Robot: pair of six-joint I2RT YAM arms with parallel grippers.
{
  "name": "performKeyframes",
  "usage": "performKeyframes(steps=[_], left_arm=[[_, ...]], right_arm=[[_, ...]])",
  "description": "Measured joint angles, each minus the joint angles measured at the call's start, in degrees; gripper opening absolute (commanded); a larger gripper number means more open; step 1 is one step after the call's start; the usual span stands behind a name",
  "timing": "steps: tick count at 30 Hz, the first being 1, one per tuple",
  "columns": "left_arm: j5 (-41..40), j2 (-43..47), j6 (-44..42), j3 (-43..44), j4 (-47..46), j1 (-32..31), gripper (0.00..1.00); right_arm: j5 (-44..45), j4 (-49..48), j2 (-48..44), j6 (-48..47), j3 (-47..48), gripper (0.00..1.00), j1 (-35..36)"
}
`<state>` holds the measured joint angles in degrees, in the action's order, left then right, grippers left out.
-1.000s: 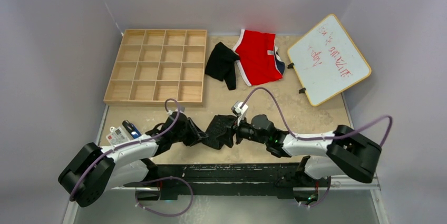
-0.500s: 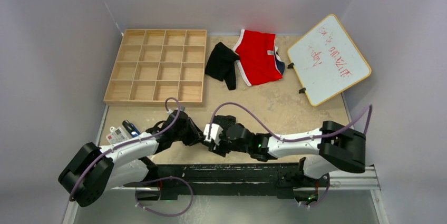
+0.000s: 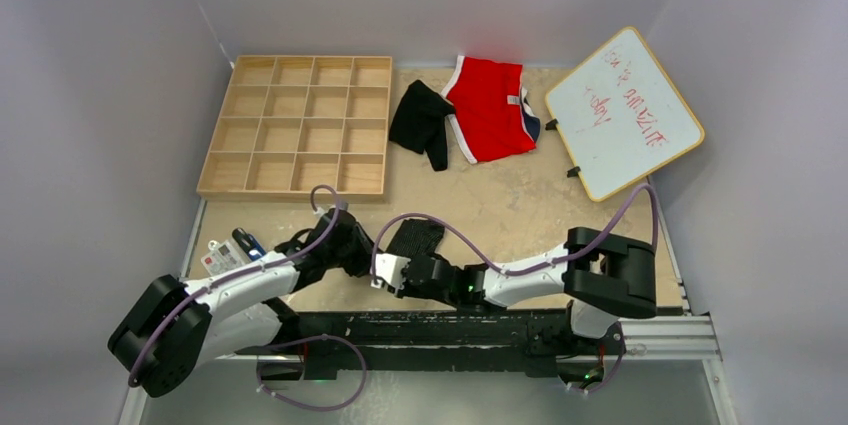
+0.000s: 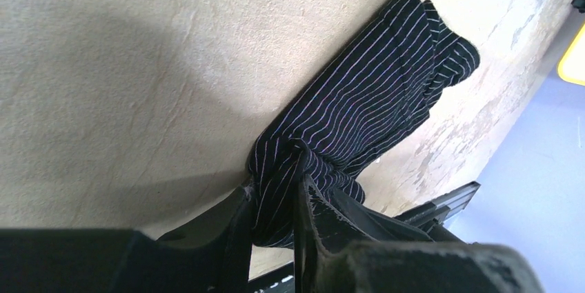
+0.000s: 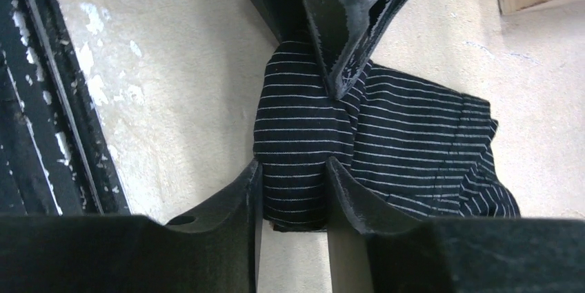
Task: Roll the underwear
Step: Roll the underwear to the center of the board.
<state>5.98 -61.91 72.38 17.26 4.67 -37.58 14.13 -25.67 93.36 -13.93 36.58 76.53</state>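
Roll barely started: striped underwear (image 3: 415, 237) lies loosely folded at desk (image 3: 520, 205) near edge. Left gripper (image 4: 276, 193) clamped on 1 end, right gripper (image 5: 293, 169) pinching the fold. 2nd black underwear (image 3: 420, 123) untouched beside red briefs (image 3: 490, 110). Both rolls left.

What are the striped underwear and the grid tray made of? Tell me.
Striped underwear: soft thin knit, likely cotton, matte black with pale pinstripes; it bunches and creases. Grid tray: pale, bare-looking wood, possibly plywood; thin dividers, no gloss.
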Motion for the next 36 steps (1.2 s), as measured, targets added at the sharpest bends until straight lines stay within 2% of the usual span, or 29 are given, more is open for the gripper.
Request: performKeyframes(steps=[3,6,9,11,18,24,30,36], left_arm=[[-0.63,0.9,0.0,0.0,1.09,0.0,0.42],[-1.18,2.16,0.15,0.0,2.64,0.04,0.58],[-1.33,4.79,0.44,-0.02,4.04,0.31,0.69],[-1.31,6.75,0.44,-0.5,4.68,0.9,0.73],[0.24,14.51,0.66,-6.05,0.74,1.86,0.76],[3.3,12.85,0.96,-7.91,-5.97,1.9,0.76],[5.01,8.02,0.92,-8.07,-11.43,1.9,0.66],[5.97,2.12,1.11,-8.02,-17.62,1.9,0.66]], right_arm=[[1.99,-0.59,0.46,1.55,0.24,0.16,0.46],[2.34,-1.6,0.61,3.13,0.17,0.12,0.55],[-0.28,-5.4,0.28,4.57,-1.7,0.11,-0.5],[-4.96,-8.72,-0.61,6.49,-3.85,0.11,-2.69],[-27.39,-25.07,-0.35,19.98,-11.98,0.13,-15.43],[-41.35,-42.42,8.79,33.59,-14.25,0.14,-22.88],[-47.76,-58.07,16.96,45.57,-16.61,0.16,-27.3],[-49.64,-66.23,21.55,52.72,-17.94,0.21,-28.61]])
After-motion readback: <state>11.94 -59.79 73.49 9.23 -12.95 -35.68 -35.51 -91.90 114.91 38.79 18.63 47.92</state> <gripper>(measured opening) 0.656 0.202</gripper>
